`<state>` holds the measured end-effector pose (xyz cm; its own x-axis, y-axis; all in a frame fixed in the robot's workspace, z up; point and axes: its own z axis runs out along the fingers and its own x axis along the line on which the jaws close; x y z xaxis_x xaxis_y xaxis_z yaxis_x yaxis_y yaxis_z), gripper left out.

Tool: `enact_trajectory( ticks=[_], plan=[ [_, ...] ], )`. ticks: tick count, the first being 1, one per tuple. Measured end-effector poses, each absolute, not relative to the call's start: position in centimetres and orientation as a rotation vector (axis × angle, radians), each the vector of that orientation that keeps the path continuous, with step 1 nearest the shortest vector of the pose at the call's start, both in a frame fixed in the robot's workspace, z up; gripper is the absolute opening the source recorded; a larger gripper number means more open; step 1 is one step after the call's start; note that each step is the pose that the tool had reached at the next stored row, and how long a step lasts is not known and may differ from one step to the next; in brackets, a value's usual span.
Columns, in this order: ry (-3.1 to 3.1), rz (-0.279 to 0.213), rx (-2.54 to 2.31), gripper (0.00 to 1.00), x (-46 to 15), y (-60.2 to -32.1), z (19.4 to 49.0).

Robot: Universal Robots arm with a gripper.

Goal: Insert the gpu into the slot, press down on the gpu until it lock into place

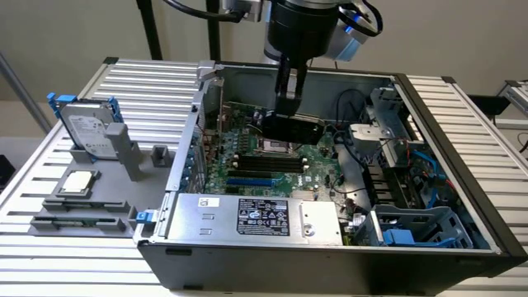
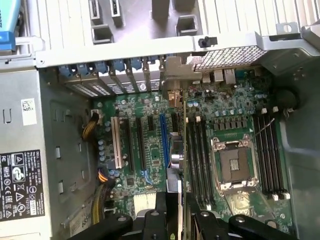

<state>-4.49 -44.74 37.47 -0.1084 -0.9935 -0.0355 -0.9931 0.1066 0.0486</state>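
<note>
Gpu in the air, pinched from above by the end effector. The fingers are clenched on its upper edge, and the black shroud hangs below them inside the open case. It sits right under the end effector, above the middle of the board. In the exterior view I can make out no contact between card and board.

Now the slot: a bright blue strip, empty, lying below the end effector and off to one side, toward the power supply. The black memory slots run parallel to it close by, so the blue colour is what marks the target.

In the wrist view the gpu shows edge-on between the fingers. That thin edge runs alongside the blue strip, near it but not over it. So the two long axes look parallel, or very close to it. The offset reads as sideways and downward, with no twist that I can see.

How high the card's lower edge hangs above the slot, I can't tell from either view.

Judging by all that, the insertion isn't done. The card's lower edge is not in the slot, and nothing has been pressed or locked.
</note>
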Motion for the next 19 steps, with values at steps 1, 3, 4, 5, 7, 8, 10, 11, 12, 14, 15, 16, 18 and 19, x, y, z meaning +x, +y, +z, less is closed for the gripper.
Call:
enact_trajectory(
  ticks=[1,3,4,5,7,8,10,11,12,14,15,16,18,19],
  plan=[
    [-2.313,-0.093,2.115,0.26,-4.5,-44.7,37.4],
    [-2.283,-0.090,2.150,0.26,-4.5,-44.7,37.1],
    [-2.276,-0.087,2.160,0.26,-4.6,-44.7,37.0],
    [-2.273,-0.084,2.167,0.26,-4.7,-44.7,36.9],
    [-2.277,-0.073,2.175,0.26,-5.1,-44.7,36.7],
    [-2.280,-0.066,2.178,0.26,-5.3,-44.7,36.6],
    [-2.284,-0.055,2.185,0.26,-5.8,-44.7,36.4],
    [-2.286,-0.051,2.188,0.26,-6.0,-44.8,36.3],
    [-2.286,-0.048,2.190,0.26,-6.3,-44.8,36.1],
    [-2.287,-0.045,2.192,0.26,-6.8,-44.9,35.8],
    [-2.287,-0.045,2.193,0.26,-7.0,-45.0,35.6],
    [-2.288,-0.045,2.193,0.26,-7.1,-45.1,35.4],
    [-2.288,-0.046,2.194,0.26,-7.2,-45.3,35.1],
    [-2.288,-0.047,2.194,0.26,-7.3,-45.4,34.9]
  ],
)
